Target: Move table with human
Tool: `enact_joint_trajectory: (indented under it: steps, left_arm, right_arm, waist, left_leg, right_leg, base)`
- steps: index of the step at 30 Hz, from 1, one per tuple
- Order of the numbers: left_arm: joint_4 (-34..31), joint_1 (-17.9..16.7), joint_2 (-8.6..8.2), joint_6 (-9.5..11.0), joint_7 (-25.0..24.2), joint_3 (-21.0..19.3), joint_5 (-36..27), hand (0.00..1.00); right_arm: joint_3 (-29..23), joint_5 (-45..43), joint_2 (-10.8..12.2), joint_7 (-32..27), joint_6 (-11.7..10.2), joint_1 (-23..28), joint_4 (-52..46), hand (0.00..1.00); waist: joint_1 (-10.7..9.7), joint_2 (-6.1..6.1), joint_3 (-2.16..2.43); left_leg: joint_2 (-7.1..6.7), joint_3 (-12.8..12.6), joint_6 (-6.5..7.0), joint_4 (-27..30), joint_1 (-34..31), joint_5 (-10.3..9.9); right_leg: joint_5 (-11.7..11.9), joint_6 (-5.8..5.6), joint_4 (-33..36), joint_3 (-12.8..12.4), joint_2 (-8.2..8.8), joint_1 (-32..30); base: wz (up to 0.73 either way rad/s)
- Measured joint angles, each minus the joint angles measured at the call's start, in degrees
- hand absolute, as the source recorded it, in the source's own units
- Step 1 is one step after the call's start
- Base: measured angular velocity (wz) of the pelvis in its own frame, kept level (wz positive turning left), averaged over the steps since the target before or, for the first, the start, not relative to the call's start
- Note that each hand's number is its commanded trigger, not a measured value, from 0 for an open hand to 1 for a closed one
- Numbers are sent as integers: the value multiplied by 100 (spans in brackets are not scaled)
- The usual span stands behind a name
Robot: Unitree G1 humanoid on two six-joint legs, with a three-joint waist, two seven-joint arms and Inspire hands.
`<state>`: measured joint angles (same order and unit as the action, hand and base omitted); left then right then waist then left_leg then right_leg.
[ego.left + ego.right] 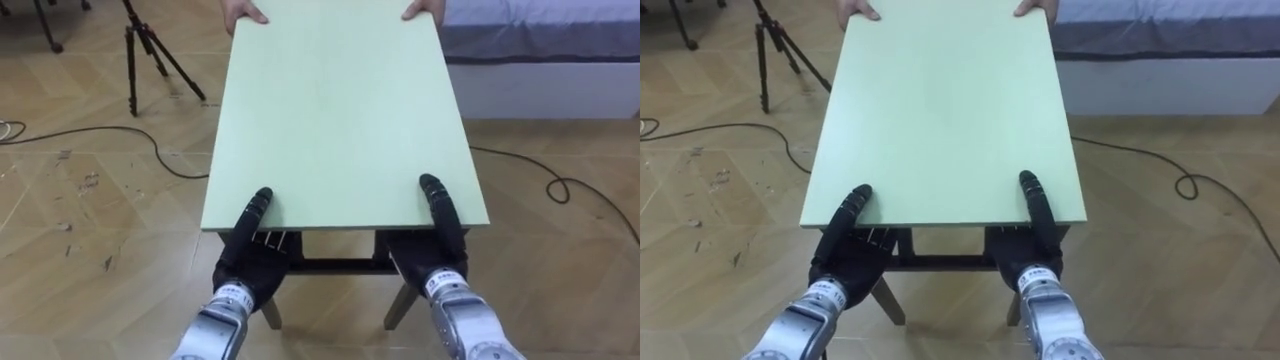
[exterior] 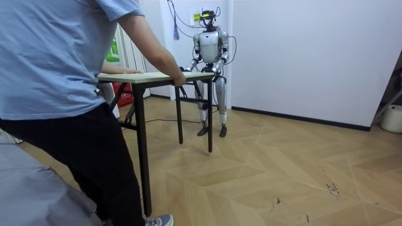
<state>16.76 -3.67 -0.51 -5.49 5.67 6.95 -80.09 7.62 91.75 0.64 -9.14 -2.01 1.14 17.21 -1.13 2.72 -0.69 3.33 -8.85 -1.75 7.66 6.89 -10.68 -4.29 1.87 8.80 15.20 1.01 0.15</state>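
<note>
**Q:** What is closest to the camera on the robot's head?

**A:** Two black robot hands, both on the near short edge of a pale green table (image 1: 335,110). The left robot hand (image 1: 247,262) is at the table's near left corner and the right robot hand (image 1: 432,255) is at its near right corner. Each is clamped on the edge, with the thumb flat on top of the table and the rest of the hand tucked beneath it.

**Q:** Where is the table?

**A:** It runs lengthwise away from the robot over a wooden parquet floor (image 1: 560,280). Its top is bare. Dark legs and a crossbar show under the near edge, between the two robot hands.

**Q:** Who is at the table's far end?

**A:** A person (image 2: 56,75) in a light blue shirt and dark trousers. The person's hands sit on the long side edges near the far end, one on the left and the other on the right. In the room view the person leans over that end with an arm stretched down to the table.

**Q:** What lies past the table?

**A:** A black tripod (image 1: 135,50) stands on the floor off the table's far left corner. A bed (image 1: 540,40) with a grey-blue cover lies off the far right corner.

**Q:** How does the robot stand?

**A:** Upright at its end of the table, facing the person, with both arms reaching down to the edge and a white wall close behind it.
</note>
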Motion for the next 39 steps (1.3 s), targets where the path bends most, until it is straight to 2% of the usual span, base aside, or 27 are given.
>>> enact_joint_trajectory:
  steps: [5, 8, 13, 19, 22, 26, 28, 31, 35, 39]
  left_arm:
    - [-99, -61, -7, -43, -4, 23, 113, 100]
    - [-374, -230, -1, -39, -4, 66, 169, 100]
    - [-665, -502, -1, 31, -16, 140, 307, 100]
    - [-829, -673, -3, 36, -19, 227, 308, 100]
    - [-861, -817, -7, 36, -81, 283, 268, 100]
    - [-1154, -1188, 5, 72, -97, 409, 252, 100]
    - [-1180, -1245, 53, 83, -128, 449, 214, 100]
    - [-1180, -1309, 204, 84, -296, 481, 92, 100]
    - [-1180, -1405, 306, 135, -399, 595, 93, 100]
    - [-1181, -1454, 319, 238, -435, 724, 92, 100]
  right_arm:
    - [-1, 1, -2, 0, -43, 92, -68, 100]
    - [22, 2, -15, 0, -43, 262, -337, 100]
    - [187, 2, -38, -3, -181, 565, -678, 100]
    - [193, -1, -78, -37, -195, 827, -971, 100]
    - [239, -4, -178, -56, -180, 960, -1098, 100]
    - [299, -149, -209, -62, -229, 1168, -1259, 100]
    - [329, -157, -239, -8, -232, 1233, -1278, 100]
    - [412, -155, -263, 57, -234, 1316, -1343, 100]
    - [516, -152, -275, 240, -344, 1507, -1343, 100]
    - [528, -157, -303, 298, -440, 1575, -1342, 100]
  waist:
    - [-26, 45, 1]
    - [-53, 44, 1]
    - [-47, 37, -3]
    - [3, -50, -21]
    - [-7, -62, -21]
    - [-14, -111, -37]
    - [-18, -138, -35]
    - [0, -165, -35]
    - [-16, -178, -35]
    - [-2, -193, -34]
  left_leg:
    - [5, -47, 1, 5, -53, 1]
    - [4, -51, 2, 12, -118, 1]
    - [2, -72, 2, 11, -128, 1]
    - [-13, -68, 2, 9, -132, 1]
    - [-20, -58, 1, 8, -130, 1]
    - [-21, -63, 1, 6, -137, 1]
    - [-19, -76, 1, 6, -191, 0]
    - [-10, -233, 1, 7, -261, 1]
    - [-23, -234, 2, 30, -308, -1]
    - [-16, -272, 48, 208, -423, -42]
  right_leg:
    - [-5, 3, 6, 55, 0, -36]
    - [-11, -3, 4, 65, -1, -86]
    - [-19, -15, -2, 71, 3, -95]
    - [-55, -38, 3, 86, 43, -117]
    - [-62, -50, 3, 76, 46, -117]
    - [-80, -55, 5, 55, 46, -128]
    - [-89, -51, 17, 56, 61, -171]
    - [-120, -30, 171, 58, 85, -346]
    - [-173, -39, 231, 78, 90, -360]
    - [-259, -27, 414, 76, 118, -462]
  base:
    - [3]
    - [0]
    - [0]
    - [3]
    - [0]
    - [-3]
    - [-2]
    - [-6]
    - [6]
    - [3]
